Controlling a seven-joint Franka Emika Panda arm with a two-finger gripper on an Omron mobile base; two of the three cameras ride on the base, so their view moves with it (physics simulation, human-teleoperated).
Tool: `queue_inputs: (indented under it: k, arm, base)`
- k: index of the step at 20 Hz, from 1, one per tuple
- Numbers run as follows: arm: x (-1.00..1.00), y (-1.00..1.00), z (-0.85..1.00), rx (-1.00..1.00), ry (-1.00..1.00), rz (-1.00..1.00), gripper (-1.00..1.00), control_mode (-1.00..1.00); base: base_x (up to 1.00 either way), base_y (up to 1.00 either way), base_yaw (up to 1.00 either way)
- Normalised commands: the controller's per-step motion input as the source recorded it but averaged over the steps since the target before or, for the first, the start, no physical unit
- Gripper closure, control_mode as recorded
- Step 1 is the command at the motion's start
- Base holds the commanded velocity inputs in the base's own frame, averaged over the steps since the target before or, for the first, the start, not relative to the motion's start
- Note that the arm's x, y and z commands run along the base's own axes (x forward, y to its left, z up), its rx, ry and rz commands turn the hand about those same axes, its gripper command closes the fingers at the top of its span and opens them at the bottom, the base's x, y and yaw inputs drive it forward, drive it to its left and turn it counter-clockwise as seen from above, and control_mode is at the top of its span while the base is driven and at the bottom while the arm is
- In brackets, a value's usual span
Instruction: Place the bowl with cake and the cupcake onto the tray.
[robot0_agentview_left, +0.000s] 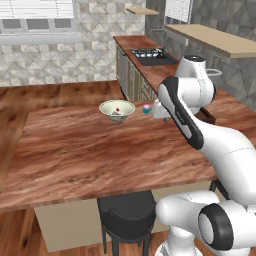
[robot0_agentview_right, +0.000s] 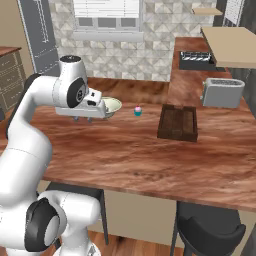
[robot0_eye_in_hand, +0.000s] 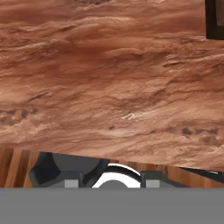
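My main worry is the bowl (robot0_agentview_left: 117, 109): it is wide and shallow, so a poor pinch on its rim could tip it and slide the cake slice out, and the gripper already hangs in front of it in the right base view. The cupcake (robot0_agentview_right: 138, 111) is tiny and stands just beside the bowl on the tray side, so a sloppy descent toward either could knock the other over. The gripper (robot0_agentview_right: 83, 119) hovers by the counter's front edge, well away from the bowl, holding nothing as far as I can see; I cannot tell how wide its jaws stand, since the tips barely show. The tray (robot0_agentview_right: 177, 122) lies well apart from the bowl, past the cupcake, with a silver toaster (robot0_agentview_right: 222, 92) just beyond it that a wide carry could clip. The counter is a broad reddish wood island, bare around the bowl. Beyond it I see a tiled wall, a window, a stovetop and dark stools below.
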Motion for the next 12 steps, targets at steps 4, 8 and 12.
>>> queue_inputs:
  k: [4,8,12]
  arm:
    - [-0.01,0.0,0.0,0.0,0.0,0.0,-1.0,1.0]
    - [0.0,0.0,0.0,0.0,0.0,0.0,-1.0,1.0]
    - [0.0,0.0,0.0,0.0,0.0,0.0,-1.0,1.0]
  base:
    - [-0.11,0.0,0.0]
    - [-0.36,0.0,0.0]
    - [-0.49,0.0,0.0]
